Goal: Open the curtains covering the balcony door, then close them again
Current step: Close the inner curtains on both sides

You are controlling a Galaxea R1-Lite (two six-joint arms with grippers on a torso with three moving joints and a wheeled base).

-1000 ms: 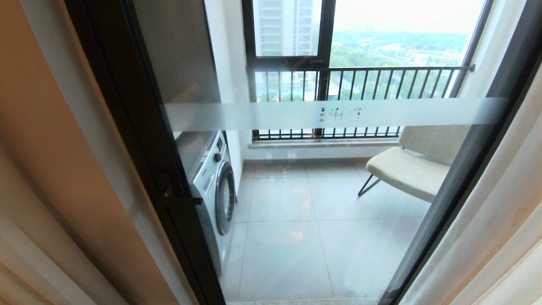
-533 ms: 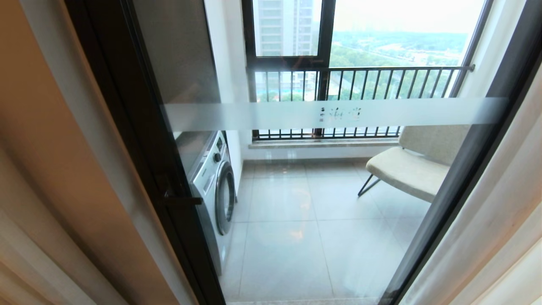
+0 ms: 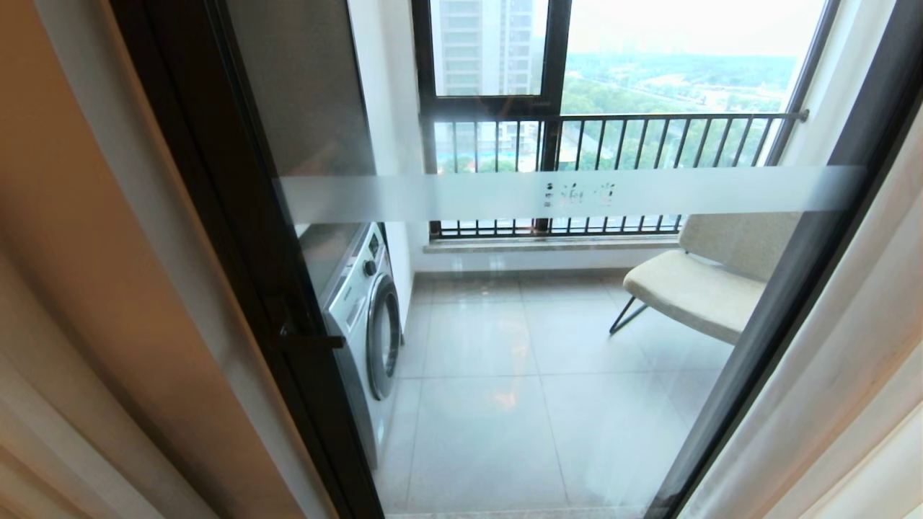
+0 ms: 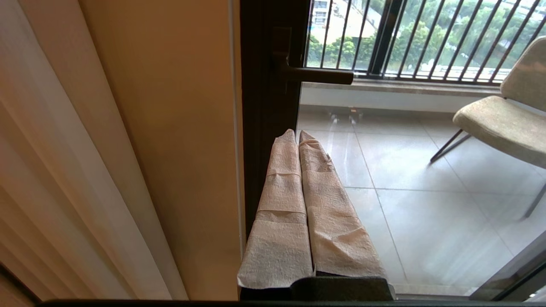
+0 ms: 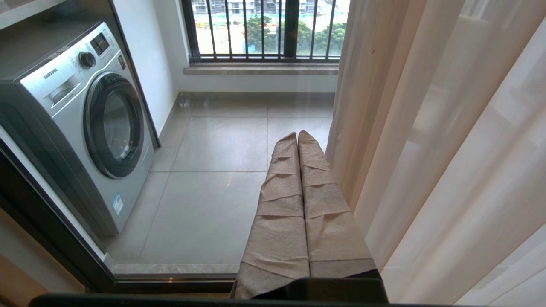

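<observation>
The balcony door [image 3: 562, 194] fills the head view, clear glass in a dark frame with a frosted band and a small dark handle [image 3: 311, 340]. The curtains hang drawn aside: one bunch at the left [image 3: 79, 346], a sheer pale one at the right [image 3: 851, 375]. Neither arm shows in the head view. My left gripper [image 4: 297, 133] is shut with nothing in it, near the door frame below the handle [image 4: 315, 76], with curtain folds [image 4: 55, 170] to one side. My right gripper [image 5: 297, 133] is shut and empty, right beside the sheer curtain [image 5: 435, 140].
Behind the glass lie a tiled balcony floor [image 3: 505, 389], a silver washing machine [image 3: 364, 317] at the left, a beige chair [image 3: 703, 285] at the right and a barred window railing [image 3: 613, 144]. A tan wall [image 4: 170, 128] adjoins the door frame.
</observation>
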